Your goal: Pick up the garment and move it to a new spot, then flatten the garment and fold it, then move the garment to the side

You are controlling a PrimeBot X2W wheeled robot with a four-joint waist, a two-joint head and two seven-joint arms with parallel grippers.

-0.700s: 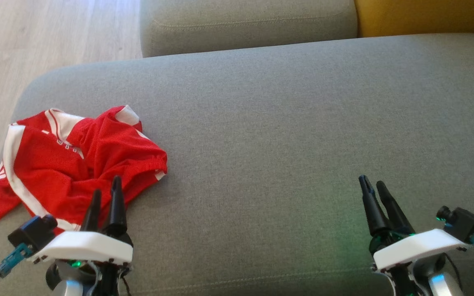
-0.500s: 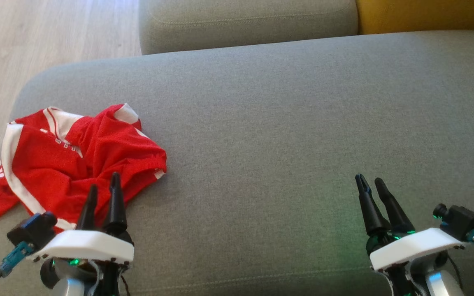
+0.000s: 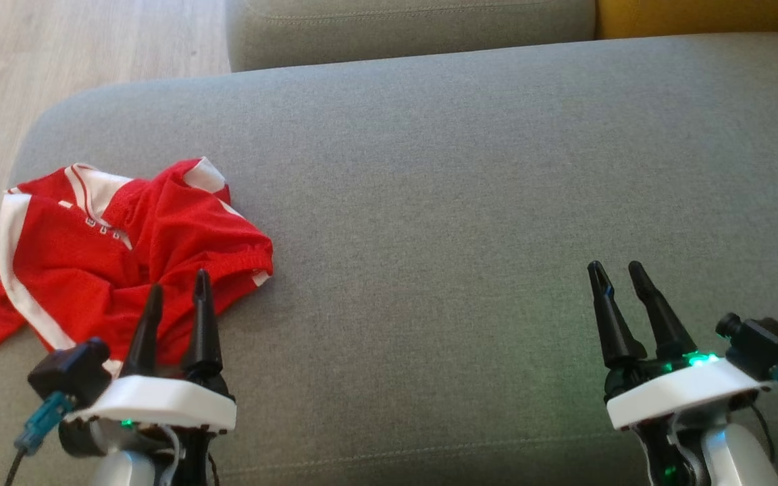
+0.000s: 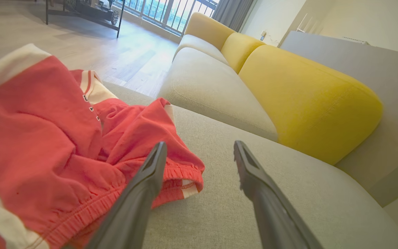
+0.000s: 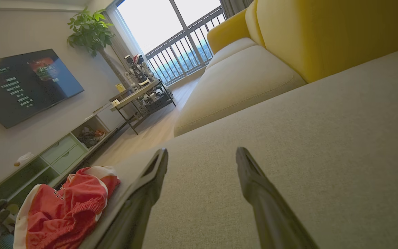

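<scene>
The near edge of the red garment [image 3: 92, 270] is hidden behind the left gripper [image 3: 178, 282]. In the left wrist view its near and left parts are cut off. The print [image 3: 102, 226] on it is too small to read.

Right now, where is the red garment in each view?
Head view: red garment at the left, on the grey seat.
Left wrist view: red garment over the left half.
Right wrist view: red garment in the lower left corner.
Shared landmark: the yellow cushion behind the grey seat.
</scene>
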